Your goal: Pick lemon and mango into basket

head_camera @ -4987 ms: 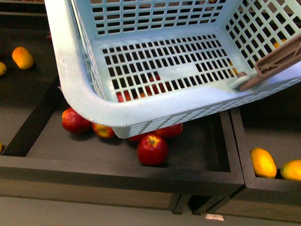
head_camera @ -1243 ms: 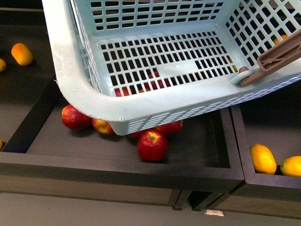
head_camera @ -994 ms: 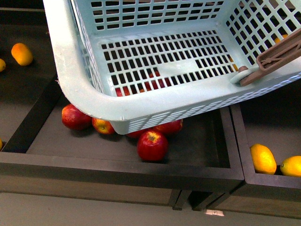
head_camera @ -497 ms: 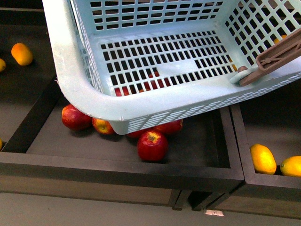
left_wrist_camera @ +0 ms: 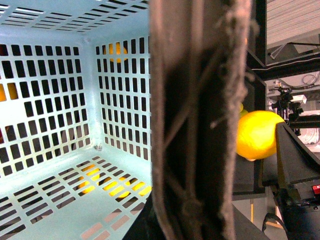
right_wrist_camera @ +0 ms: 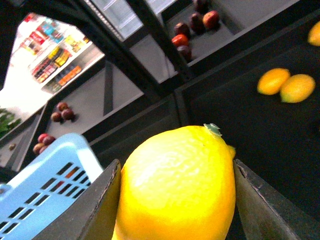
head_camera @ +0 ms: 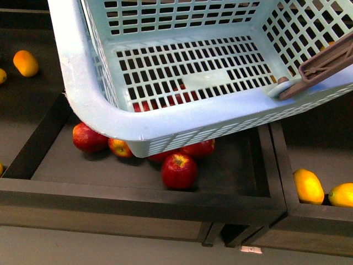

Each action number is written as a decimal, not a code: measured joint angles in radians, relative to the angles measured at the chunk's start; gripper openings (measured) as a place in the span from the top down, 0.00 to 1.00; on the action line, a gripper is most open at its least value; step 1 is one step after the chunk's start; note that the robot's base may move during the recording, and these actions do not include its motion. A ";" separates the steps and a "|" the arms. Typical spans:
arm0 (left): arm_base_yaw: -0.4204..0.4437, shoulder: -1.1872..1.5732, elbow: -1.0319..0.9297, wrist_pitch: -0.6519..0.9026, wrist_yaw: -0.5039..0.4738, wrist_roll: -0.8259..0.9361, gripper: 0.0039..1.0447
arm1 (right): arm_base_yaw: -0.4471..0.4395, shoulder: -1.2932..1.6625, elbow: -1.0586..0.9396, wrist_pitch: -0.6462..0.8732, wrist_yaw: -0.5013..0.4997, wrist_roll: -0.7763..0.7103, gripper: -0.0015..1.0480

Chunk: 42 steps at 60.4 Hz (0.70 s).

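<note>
Dark bins (head_camera: 138, 194) below, left gripper (left_wrist_camera: 192, 222) holding basket (head_camera: 77, 83) over apples (head_camera: 178, 171), right gripper (right_wrist_camera: 177, 217) clamping mango (right_wrist_camera: 177, 180) outside rim.

The basket (head_camera: 88, 83) is seen to be moulded pale teal plastic, smooth with a soft sheen. Its handle (head_camera: 322, 61) is brown ribbed plastic, shown rough close up. The mango (right_wrist_camera: 170, 170) is smooth and glossy. The apples (head_camera: 178, 170) are shiny-skinned. The bins (head_camera: 138, 201) are matt dark wood. The right claw (right_wrist_camera: 176, 200) is matt and dark.
</note>
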 joint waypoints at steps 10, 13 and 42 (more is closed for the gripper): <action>0.000 0.000 0.000 0.000 0.002 0.000 0.95 | 0.142 0.016 0.000 -0.002 0.053 -0.022 0.46; 0.000 0.000 0.000 0.000 0.002 0.000 0.95 | 0.181 0.022 0.000 -0.003 0.064 -0.034 0.46; 0.000 0.000 0.000 0.000 0.003 0.001 0.95 | 0.244 0.014 -0.101 0.059 0.145 -0.081 0.09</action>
